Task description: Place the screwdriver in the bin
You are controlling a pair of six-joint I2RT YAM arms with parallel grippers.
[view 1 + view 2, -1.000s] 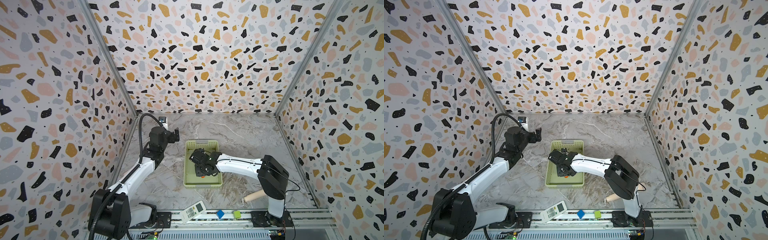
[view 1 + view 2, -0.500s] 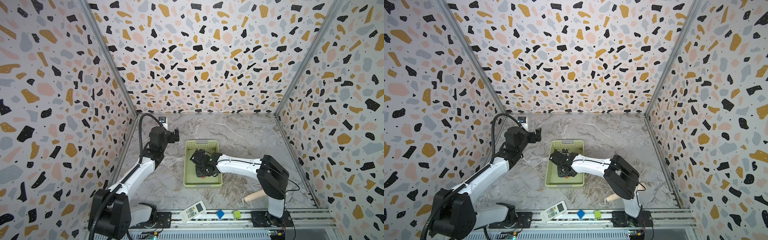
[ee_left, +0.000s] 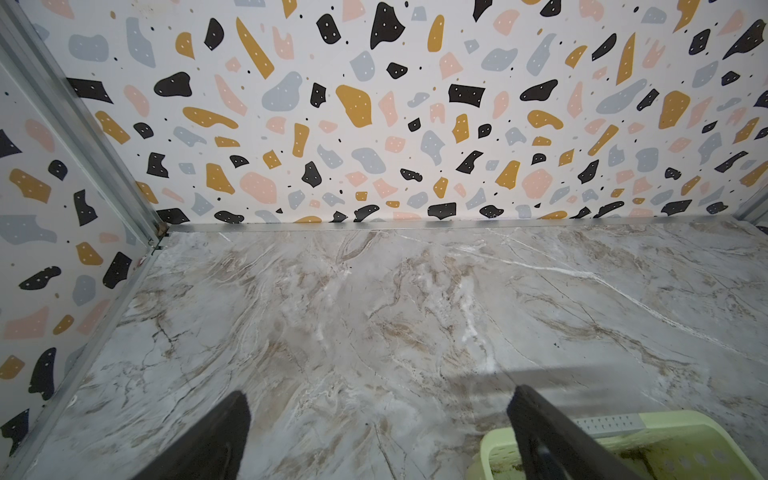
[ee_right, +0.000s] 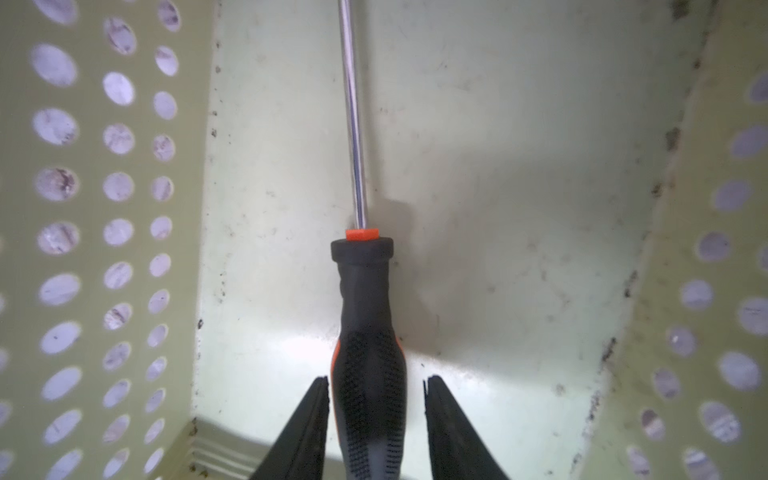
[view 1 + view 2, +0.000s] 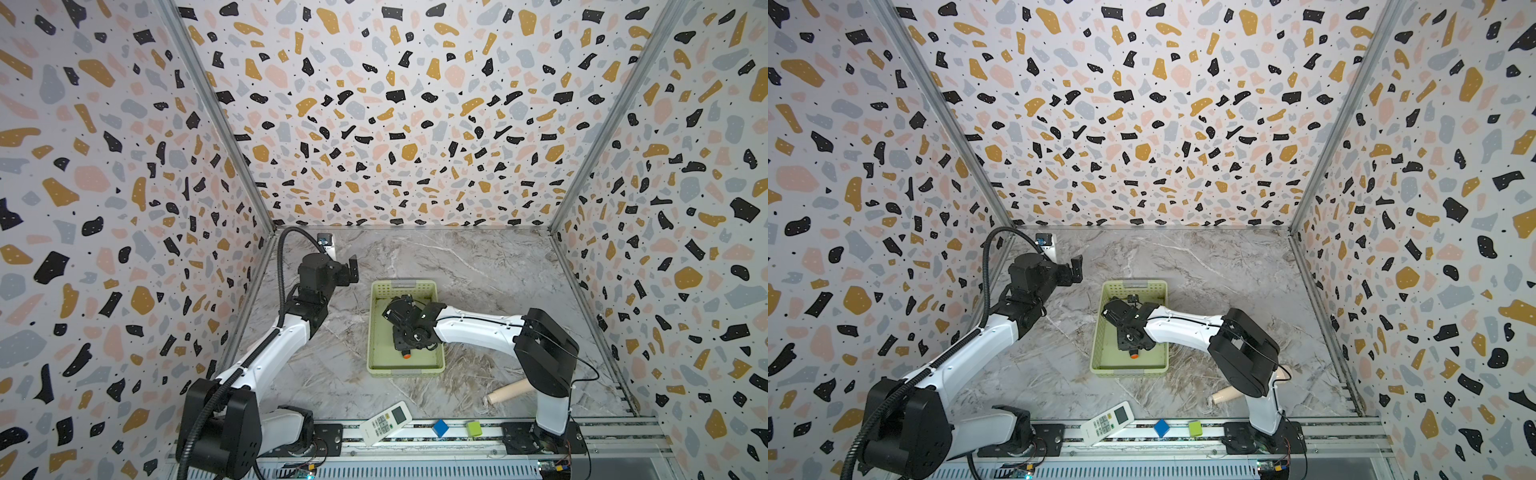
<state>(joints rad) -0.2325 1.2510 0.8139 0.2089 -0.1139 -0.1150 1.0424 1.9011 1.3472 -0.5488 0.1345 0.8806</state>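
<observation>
The screwdriver (image 4: 368, 365) lies on the floor of the pale yellow-green bin (image 4: 104, 208), shaft pointing away from my right wrist camera. In both top views only its orange end cap (image 5: 406, 355) (image 5: 1133, 356) shows, below the gripper body. My right gripper (image 4: 376, 380) is low inside the bin (image 5: 405, 371) and stands open. Its fingers straddle the black handle with a thin gap on one side and a wider gap on the other. My left gripper (image 5: 353, 268) (image 3: 376, 399) hovers open and empty over bare marble, left of the bin's far corner (image 3: 706, 436).
A white remote (image 5: 385, 422), a blue cube (image 5: 440, 428) and a green cube (image 5: 473, 428) lie by the front rail. A beige wooden handle (image 5: 509, 392) rests beside the right arm's base. Patterned walls close in three sides.
The right gripper's jaws have parted slightly from the screwdriver's handle inside the bin. Both arms have stayed almost where they were.
</observation>
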